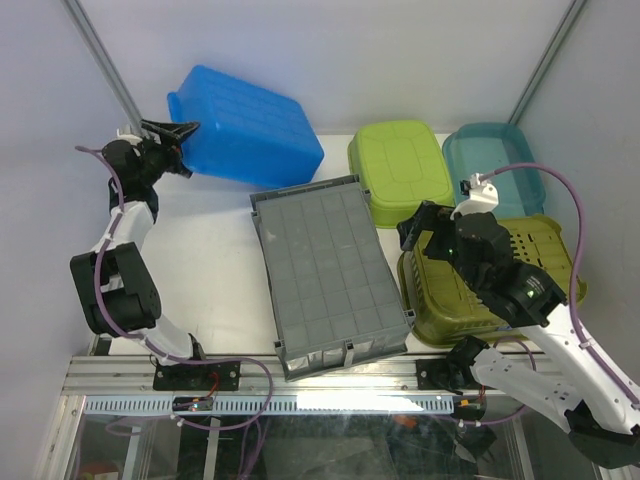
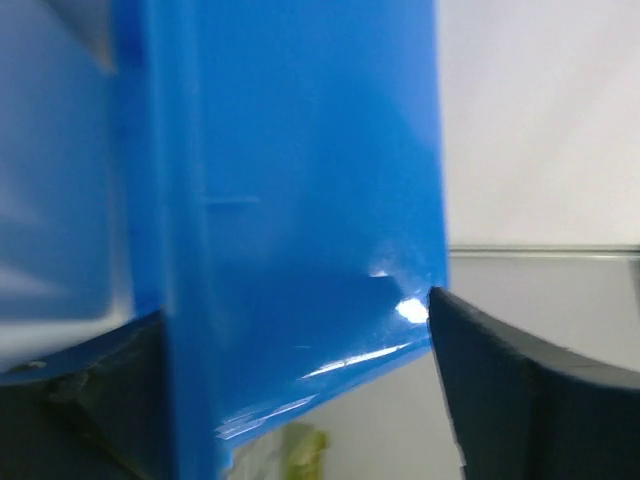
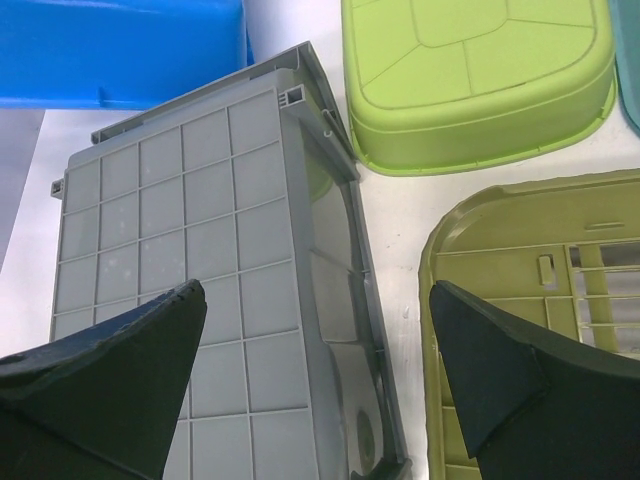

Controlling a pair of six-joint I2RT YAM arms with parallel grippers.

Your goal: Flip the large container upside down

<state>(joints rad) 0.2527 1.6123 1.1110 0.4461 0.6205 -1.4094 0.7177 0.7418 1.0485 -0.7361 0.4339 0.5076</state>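
Right end effector [image 3: 318,288] spread wide above the grey crate's [image 1: 325,265] right edge, left end effector [image 1: 178,130] astride the blue tub's [image 1: 250,125] rim, grip unclear: leave the crate grid-side up on the tabletop [image 1: 215,270], withdraw without nudging.

Big grey rectangular plastic crate [image 1: 325,270]: matt, smooth grid-moulded underside. Blue plastic tub [image 1: 250,125]: glossy, bright highlights. Lime-green plastic tub [image 1: 400,165]: smooth satin. Olive-green slotted plastic basket [image 3: 500,250]: dull sheen.
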